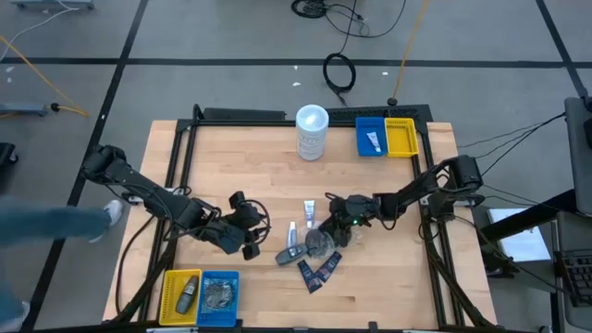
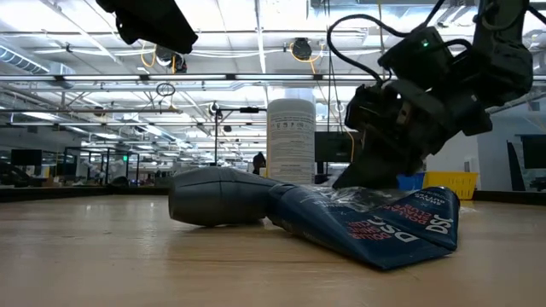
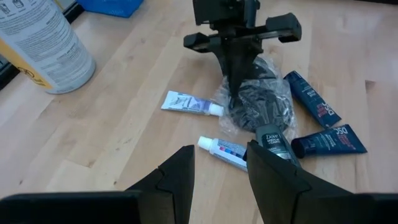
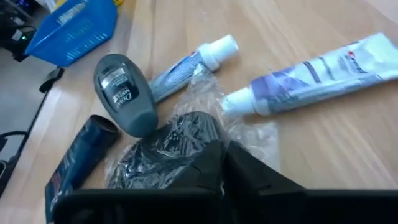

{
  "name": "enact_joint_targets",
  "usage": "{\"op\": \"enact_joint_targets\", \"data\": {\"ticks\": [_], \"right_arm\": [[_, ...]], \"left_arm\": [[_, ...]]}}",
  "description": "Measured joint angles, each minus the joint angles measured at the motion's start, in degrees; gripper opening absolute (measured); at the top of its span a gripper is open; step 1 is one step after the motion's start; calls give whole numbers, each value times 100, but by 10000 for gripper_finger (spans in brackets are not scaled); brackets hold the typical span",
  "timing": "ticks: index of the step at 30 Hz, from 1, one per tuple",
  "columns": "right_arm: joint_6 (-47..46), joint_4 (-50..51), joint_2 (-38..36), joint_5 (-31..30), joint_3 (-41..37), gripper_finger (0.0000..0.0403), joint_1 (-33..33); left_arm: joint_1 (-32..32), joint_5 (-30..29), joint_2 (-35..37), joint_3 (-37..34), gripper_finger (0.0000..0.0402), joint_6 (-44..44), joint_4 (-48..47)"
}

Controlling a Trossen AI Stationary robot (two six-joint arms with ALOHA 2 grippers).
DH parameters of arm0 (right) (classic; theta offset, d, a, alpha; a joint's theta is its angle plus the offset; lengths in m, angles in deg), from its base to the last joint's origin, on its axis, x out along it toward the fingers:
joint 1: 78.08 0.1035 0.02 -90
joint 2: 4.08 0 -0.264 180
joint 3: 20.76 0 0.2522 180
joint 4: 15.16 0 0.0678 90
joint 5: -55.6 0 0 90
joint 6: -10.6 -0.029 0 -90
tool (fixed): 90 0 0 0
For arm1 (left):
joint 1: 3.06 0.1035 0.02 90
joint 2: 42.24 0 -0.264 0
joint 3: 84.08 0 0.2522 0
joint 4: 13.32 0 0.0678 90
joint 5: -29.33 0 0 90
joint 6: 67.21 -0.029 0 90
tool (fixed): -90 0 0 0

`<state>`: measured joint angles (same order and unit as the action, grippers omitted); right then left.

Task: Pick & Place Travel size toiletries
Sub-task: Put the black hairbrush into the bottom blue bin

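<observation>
The travel size toiletries lie in a loose group at mid-table: two white tubes, a dark grey mini bottle, navy sachets and a round dark clear-wrapped bundle. My right gripper comes in from the table's right and is shut on that bundle. My left gripper hangs open above the table, left of the group, with nothing between its fingers. My right gripper pinches the bundle's crinkled clear wrap between its two shut fingertips, at the far side of the bundle. The fingers slant down from the table's right. The bundle lies on the table among the other items.
A tall white canister stands at the far middle. Blue and yellow bins sit at the far right. Another yellow and blue pair at the near left holds a grey bottle and a dark bundle. A black frame borders the wooden table.
</observation>
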<state>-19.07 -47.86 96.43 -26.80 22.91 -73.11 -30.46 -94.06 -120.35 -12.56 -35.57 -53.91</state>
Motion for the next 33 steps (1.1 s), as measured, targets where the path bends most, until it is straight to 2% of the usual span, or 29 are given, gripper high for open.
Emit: {"op": "enact_joint_targets", "data": {"ticks": [7, 16, 25, 33], "right_arm": [[141, 27, -400, 11, 28, 1, 1], [853, 18, -1572, -2, 26, 0, -20], [1727, 92, -2913, -187, 25, 0, -127], [2212, 89, -3754, -188, 25, 0, -127]], "left_arm": [[3, 32, 0, 0, 145, 13, 8], [15, -9, 0, 0, 145, -25, 185], [63, -203, 0, 0, 145, -650, 1239], [478, -291, 0, 0, 145, -1128, 2190]]}}
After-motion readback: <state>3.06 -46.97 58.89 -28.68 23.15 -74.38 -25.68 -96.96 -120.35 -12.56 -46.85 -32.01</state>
